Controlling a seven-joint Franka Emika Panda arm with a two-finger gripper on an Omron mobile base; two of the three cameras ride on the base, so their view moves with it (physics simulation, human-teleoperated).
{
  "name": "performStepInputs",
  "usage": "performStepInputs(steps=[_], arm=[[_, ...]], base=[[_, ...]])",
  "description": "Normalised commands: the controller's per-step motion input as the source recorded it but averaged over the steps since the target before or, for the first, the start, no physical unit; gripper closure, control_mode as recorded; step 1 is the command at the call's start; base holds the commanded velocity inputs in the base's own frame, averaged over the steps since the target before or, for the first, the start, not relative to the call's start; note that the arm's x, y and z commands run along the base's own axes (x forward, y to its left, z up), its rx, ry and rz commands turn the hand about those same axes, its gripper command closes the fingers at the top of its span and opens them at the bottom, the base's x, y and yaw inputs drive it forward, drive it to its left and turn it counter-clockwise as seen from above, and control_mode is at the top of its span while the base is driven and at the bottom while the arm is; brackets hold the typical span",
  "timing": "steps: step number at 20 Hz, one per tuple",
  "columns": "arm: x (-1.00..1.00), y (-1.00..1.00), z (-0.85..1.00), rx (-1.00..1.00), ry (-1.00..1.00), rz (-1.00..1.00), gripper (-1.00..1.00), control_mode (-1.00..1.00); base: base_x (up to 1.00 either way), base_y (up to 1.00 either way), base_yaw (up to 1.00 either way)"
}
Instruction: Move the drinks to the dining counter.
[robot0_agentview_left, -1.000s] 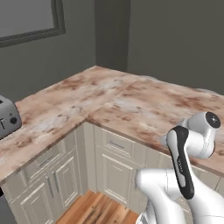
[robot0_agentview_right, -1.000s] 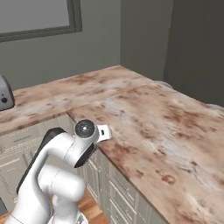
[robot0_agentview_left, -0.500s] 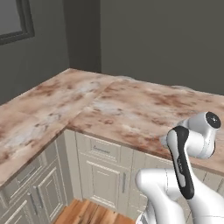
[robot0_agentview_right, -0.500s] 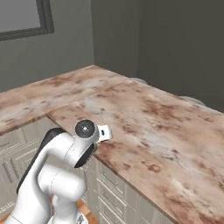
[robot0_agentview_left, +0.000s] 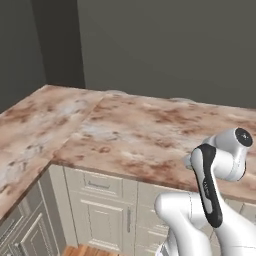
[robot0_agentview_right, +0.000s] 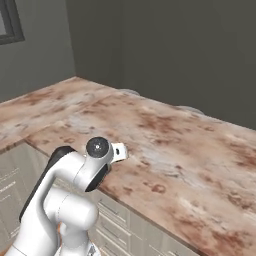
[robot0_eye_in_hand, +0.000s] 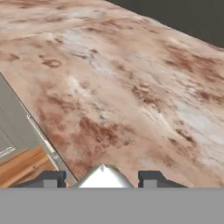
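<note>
My gripper (robot0_eye_in_hand: 102, 179) hovers low over the near edge of the dining counter (robot0_eye_in_hand: 131, 87), whose beige stone top has reddish-brown veins. Between its two dark fingertips (robot0_eye_in_hand: 151, 178) rises the white peaked top of a small carton (robot0_eye_in_hand: 104, 174), one of the drinks, and the jaws are shut on it. In the right base view the white hand (robot0_agentview_right: 119, 151) pokes out beside the arm's round joint, just over the counter (robot0_agentview_right: 190, 150) edge. From the left base view the broad counter (robot0_agentview_left: 140, 130) spreads ahead of the arm.
Cream panelled drawers (robot0_agentview_left: 105, 205) run below the counter. A same-stone worktop (robot0_agentview_left: 25, 135) joins it at the left in an L. A dark grey wall (robot0_agentview_left: 165, 45) closes the far side. A window corner (robot0_agentview_right: 10, 22) and wooden floor (robot0_eye_in_hand: 22, 168) show.
The base has turned, so the whole scene slid left: the toaster and window passed out of the left base view. The arm holds the same pose, still gripping the carton.
</note>
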Motion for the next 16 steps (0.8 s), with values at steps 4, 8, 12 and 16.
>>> performStepInputs(steps=[4,8,12,16], arm=[[0.0,0.0,0.0,0.0,0.0,0.0,1.0,1.0],[0.0,0.0,0.0,0.0,0.0,0.0,1.0,1.0],[0.0,0.0,0.0,0.0,0.0,0.0,1.0,1.0],[0.0,0.0,0.0,0.0,0.0,0.0,1.0,1.0]], base=[[0.46,-0.16,-0.42],[0.43,-0.14,-0.41],[0.48,-0.05,-0.3],[0.51,0.0,-0.08]])
